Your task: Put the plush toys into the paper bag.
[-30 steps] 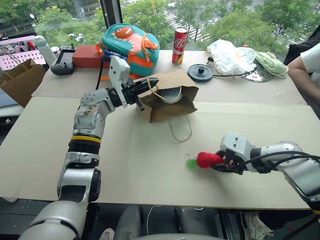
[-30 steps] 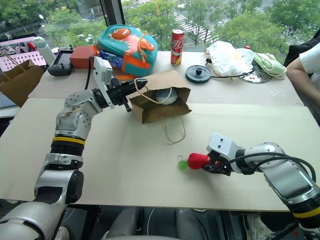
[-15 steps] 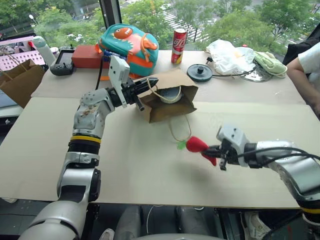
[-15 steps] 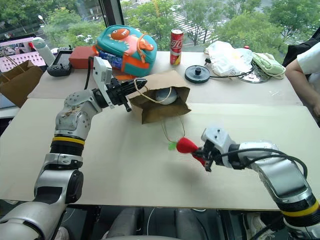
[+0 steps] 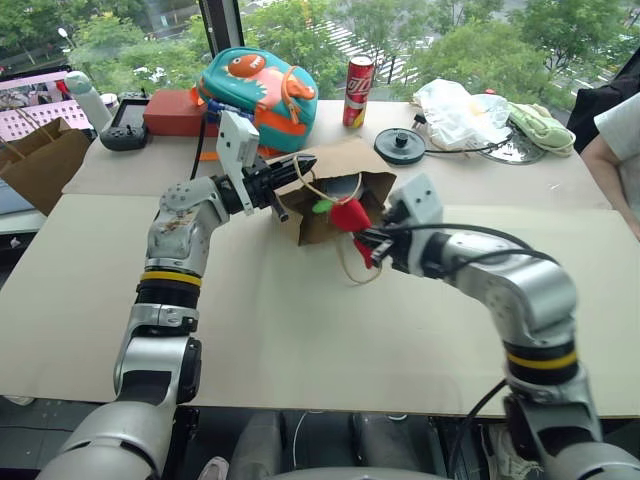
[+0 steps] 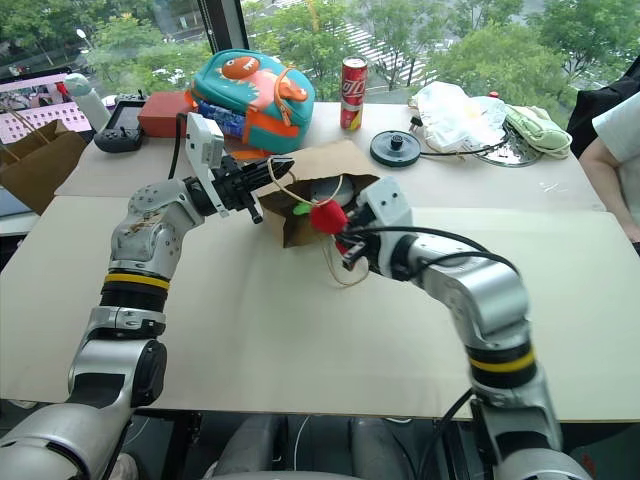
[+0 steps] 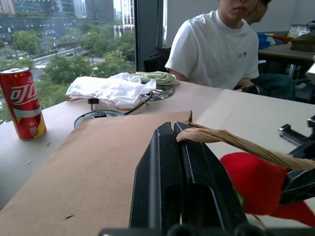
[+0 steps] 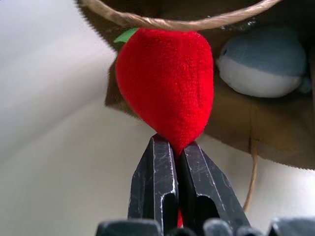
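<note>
While daylight and green trees fill the window behind a tan counter (image 5: 280, 340), the left gripper (image 5: 305, 163) pinches the paper bag (image 5: 345, 165) handle; the right gripper (image 5: 362, 240) clamps a red chili toy (image 5: 349, 214) at its mouth.

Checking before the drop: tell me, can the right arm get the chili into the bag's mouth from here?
Probably yes: the right gripper holds the chili just before the paper bag, whose mouth the left gripper holds open.

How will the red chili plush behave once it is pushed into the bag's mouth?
The chili plush looks soft: the right gripper pinches its narrow middle, so it may flop. It looks light and fuzzy, unlikely to slip. The paper bag could buckle.
</note>
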Action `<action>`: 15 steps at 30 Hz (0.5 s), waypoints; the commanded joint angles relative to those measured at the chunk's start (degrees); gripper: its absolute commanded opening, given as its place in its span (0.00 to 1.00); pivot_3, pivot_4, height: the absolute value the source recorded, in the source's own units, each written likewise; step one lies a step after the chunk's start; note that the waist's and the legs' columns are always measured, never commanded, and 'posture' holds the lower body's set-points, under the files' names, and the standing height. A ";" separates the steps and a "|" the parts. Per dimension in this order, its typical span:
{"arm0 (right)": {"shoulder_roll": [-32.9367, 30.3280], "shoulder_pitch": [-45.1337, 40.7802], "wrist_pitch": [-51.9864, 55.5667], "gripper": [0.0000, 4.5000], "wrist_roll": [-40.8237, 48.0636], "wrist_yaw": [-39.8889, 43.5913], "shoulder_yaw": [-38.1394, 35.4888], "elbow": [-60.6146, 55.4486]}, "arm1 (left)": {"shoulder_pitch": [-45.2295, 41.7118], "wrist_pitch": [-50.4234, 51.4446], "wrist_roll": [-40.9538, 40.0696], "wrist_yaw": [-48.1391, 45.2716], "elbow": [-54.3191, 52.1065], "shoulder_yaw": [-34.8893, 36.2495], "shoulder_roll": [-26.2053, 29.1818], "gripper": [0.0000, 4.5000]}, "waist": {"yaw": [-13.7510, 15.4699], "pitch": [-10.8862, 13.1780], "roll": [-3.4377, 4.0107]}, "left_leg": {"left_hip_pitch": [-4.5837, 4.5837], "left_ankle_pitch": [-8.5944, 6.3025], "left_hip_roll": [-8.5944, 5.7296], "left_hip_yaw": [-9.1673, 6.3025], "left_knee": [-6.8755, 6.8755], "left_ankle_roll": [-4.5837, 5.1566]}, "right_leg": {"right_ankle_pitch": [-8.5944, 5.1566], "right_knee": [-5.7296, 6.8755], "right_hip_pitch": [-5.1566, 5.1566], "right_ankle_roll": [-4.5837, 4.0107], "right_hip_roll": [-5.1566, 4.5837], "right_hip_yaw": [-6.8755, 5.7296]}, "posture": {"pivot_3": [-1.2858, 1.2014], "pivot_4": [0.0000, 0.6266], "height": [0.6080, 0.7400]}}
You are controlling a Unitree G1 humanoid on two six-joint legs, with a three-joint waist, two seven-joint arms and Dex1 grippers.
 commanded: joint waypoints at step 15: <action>19.64 -21.46 -17.96 0.01 -11.33 -11.05 -0.10 38.87 | -2.16 -1.87 -0.28 -1.15 0.35 0.03 -0.56 0.00 | -0.23 -0.02 0.04 | 0.03 0.01 0.03 -0.03 -0.16 -0.01 | 0.04 0.47 -0.13 -0.07 -0.04 -0.19 | 0.52 0.24 0.95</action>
